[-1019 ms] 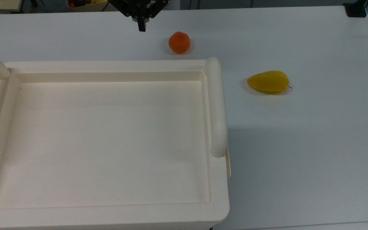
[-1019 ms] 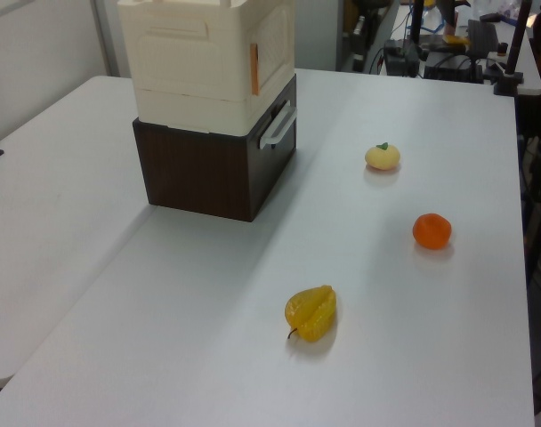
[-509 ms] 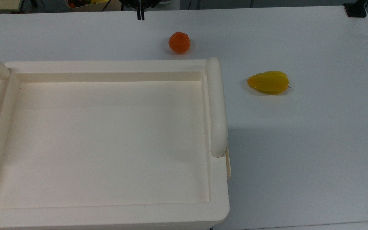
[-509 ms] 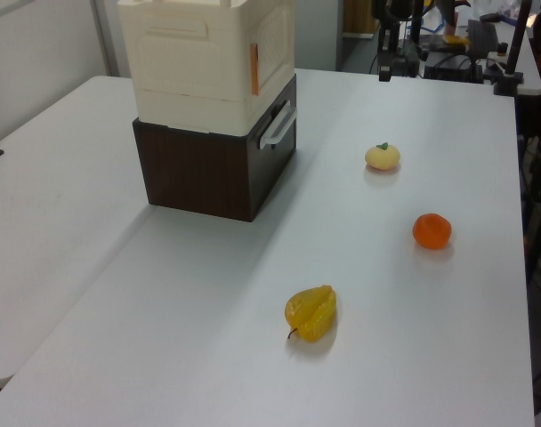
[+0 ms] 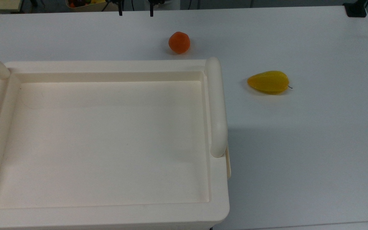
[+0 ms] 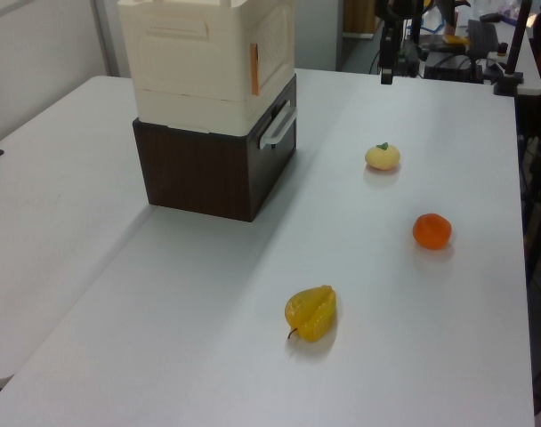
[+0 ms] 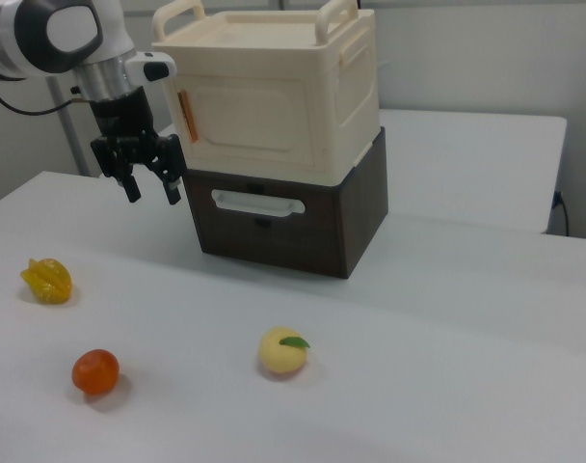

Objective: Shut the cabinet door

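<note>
Since half a second ago the gripper (image 5: 135, 12) fingers have parted: the top view showed them pressed together at the upper edge, and they now stand wide apart, released and holding nothing. Top view: the cabinet (image 5: 107, 140) fills the top view's left with its recessed top; an orange fruit (image 5: 179, 42) lies just beyond its far edge, and a yellow starfruit (image 5: 268, 82) lies well apart on the top view's right. Left view: the cabinet door (image 6: 272, 46) sits flush in the cabinet side, reddish hinge mark at its edge, above a dark brown drawer unit (image 6: 219, 169); a pale yellow fruit (image 6: 382, 157) lies on the white table (image 6: 208, 338). Right view: the gripper hangs just beside the cabinet's front corner, not touching, fingers (image 7: 131, 182) spread
</note>
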